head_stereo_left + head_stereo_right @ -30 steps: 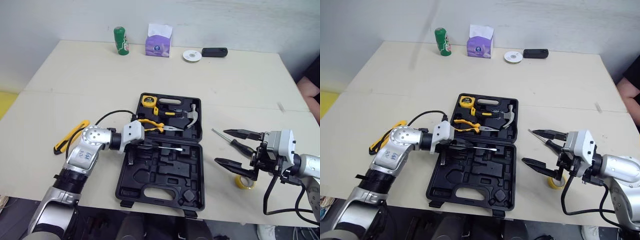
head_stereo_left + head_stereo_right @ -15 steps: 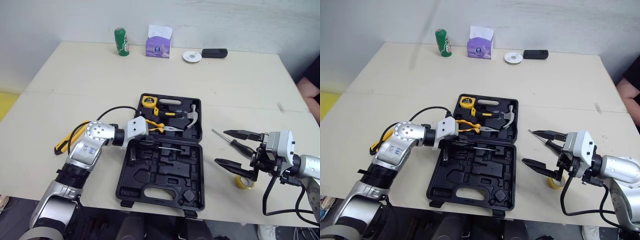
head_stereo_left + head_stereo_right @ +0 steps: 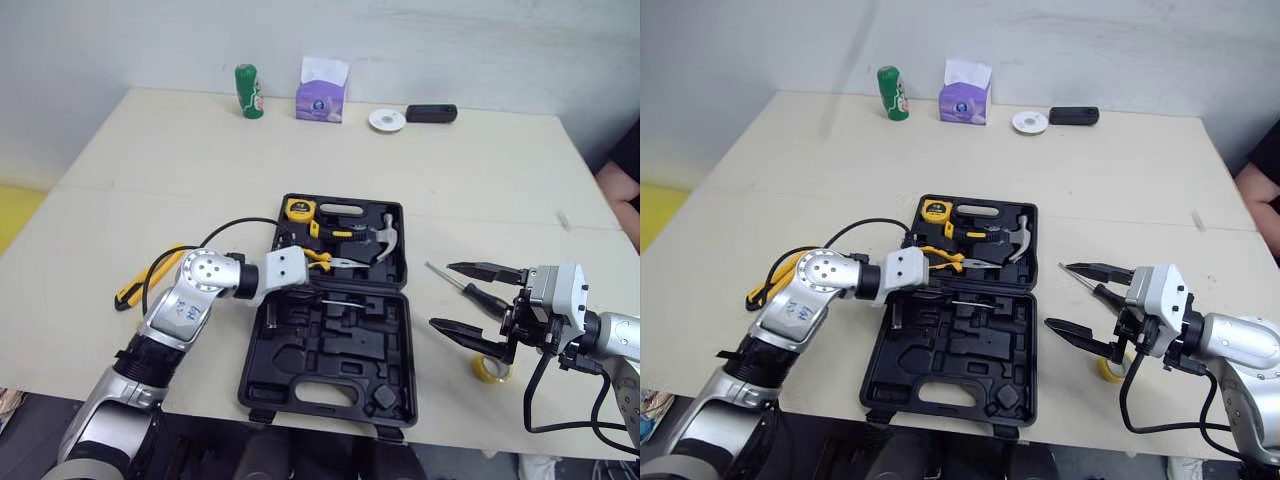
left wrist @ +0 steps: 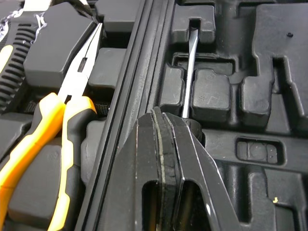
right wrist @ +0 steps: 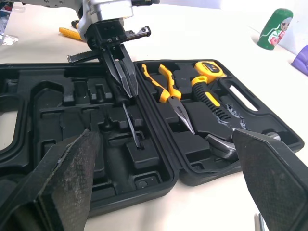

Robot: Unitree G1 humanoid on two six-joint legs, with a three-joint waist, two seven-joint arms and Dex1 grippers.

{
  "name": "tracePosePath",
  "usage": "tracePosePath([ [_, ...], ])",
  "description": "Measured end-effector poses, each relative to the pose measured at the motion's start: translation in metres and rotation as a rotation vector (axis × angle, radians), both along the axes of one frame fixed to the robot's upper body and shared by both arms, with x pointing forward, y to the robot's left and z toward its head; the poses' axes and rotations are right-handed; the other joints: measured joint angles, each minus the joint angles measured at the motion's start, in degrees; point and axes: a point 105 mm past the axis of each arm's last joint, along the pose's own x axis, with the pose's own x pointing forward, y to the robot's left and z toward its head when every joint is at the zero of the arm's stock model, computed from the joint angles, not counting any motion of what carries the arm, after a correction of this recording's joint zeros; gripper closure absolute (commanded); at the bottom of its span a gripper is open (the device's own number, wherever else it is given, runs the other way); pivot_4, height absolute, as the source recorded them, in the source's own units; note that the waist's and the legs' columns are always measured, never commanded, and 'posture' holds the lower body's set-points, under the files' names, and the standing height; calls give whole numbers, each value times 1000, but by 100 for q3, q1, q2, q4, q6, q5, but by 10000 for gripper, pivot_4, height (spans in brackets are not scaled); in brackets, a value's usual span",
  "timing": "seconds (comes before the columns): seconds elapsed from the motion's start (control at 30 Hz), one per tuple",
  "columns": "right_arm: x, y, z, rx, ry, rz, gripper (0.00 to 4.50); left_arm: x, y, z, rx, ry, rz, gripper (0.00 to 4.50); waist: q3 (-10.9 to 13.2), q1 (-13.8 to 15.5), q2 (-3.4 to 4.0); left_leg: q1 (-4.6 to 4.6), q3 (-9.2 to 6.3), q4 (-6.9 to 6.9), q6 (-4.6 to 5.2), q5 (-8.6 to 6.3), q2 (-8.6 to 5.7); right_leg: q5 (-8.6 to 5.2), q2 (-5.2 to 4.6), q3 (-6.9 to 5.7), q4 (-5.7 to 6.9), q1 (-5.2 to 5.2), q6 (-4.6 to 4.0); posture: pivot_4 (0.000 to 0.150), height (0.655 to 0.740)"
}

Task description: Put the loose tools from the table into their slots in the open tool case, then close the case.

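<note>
Left gripper point(image 5: 122, 72) jaws shut empty, pressing on flat screwdriver point(image 4: 189, 72), blade tip lying in moulded slot of tool case point(image 3: 330, 352), near hinge line. Case open flat on counter point(image 3: 180, 170). Pliers point(image 3: 325, 262), hammer point(image 3: 385, 235) and tape measure point(image 3: 297, 208) sat in far half. Right gripper point(image 3: 441, 294) jaws spread wide, empty, above counter right of case. Second screwdriver point(image 3: 478, 293) and yellow tape roll point(image 3: 490, 367) loose beside it. Yellow-handled tool point(image 3: 128, 292) loose left of case.
</note>
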Motion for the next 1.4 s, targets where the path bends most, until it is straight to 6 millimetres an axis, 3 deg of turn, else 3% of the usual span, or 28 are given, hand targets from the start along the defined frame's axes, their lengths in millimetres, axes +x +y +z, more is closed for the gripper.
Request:
tracePosePath([
  [0.1, 0, 0, -1, 1, 2, -2, 0, -1, -1, -5, 32, -32, -14, 44392, -29, -4, 11, 83, 1, -18, -1, -40, 14, -2, -1, 4, -40, 84, -1, 1500, 7400],
  [0.37, 1, 0, -3, 2, 6, -6, 0, -1, -3, -9, 43, -69, -11, 44392, -95, 4, 71, 84, 4, -16, 11, -53, 13, -2, -9, 16, -47, 84, -1, 1500, 7400],
  [0.5, 2, -5, -5, -4, 4, -25, 0, -3, -1, -2, -53, -31, -5, 44392, -83, -4, 64, 68, 4, -16, 13, -55, 13, -2, -12, 14, -50, 71, -1, 1500, 7400],
  [0.6, 5, -21, -8, 22, -18, -87, 0, -12, 1, 8, -139, 30, -68, 44392, -41, -5, 49, 56, 4, -14, 12, -54, 13, -1, -10, 8, -48, 66, -1, 1500, 7400],
  [0.7, 6, -55, -11, 24, -61, -204, 0, -15, 13, 33, -244, 38, -80, 44392, -3, -10, 28, 52, 4, -9, 13, -54, 13, -1, -8, 4, -47, 65, 0, 1500, 7400],
  [0.77, 2, -88, -18, -5, -86, -315, 0, -11, 42, 52, -276, 20, -15, 44392, 0, -19, 25, 55, 6, -11, 13, -54, 13, -1, -6, 3, -48, 66, 0, 1500, 7400],
  [0.87, -6, -118, -26, -32, -100, -417, 0, -12, 80, 56, -297, 31, 109, 35760, 7, -87, 35, 68, 19, -17, 13, -54, 14, -1, -10, 12, -48, 67, 0, 1500, 7400],
  [0.97, -13, -137, -30, -43, -124, -502, 0, -11, 123, 51, -351, 43, 311, 22015, 34, -159, 29, 72, 16, -31, 13, -54, 15, -1, -14, 13, -44, 60, 0, 1500, 7400],
  [1.1, -26, -168, -40, -53, -127, -653, 0, -20, 203, 51, -381, -49, 639, 3248, 45, -193, 19, 77, 22, -77, -4, -44, 15, -3, -18, 17, -51, 40, -5, 1500, 7400],
  [1.13, -30, -177, -45, -56, -121, -700, 0, -25, 222, 50, -381, -76, 715, 352, 45, -194, 19, 77, 23, -82, -4, -44, 14, -4, -22, 17, -53, 37, -6, 1500, 7400],
  [1.3, -60, -229, -64, -67, -107, -980, 0, -71, 320, 27, -376, -157, 1125, 352, 51, -175, 27, 73, 31, -91, 13, -59, 10, -6, -36, 16, -59, 28, -8, 1500, 7400],
  [1.4, -79, -248, -75, -82, -85, -1089, 0, -97, 358, 16, -393, -193, 1318, 352, 54, -148, 22, 71, 29, -90, 0, -86, 8, -6, -46, 15, -56, 24, -8, 1500, 7400],
])
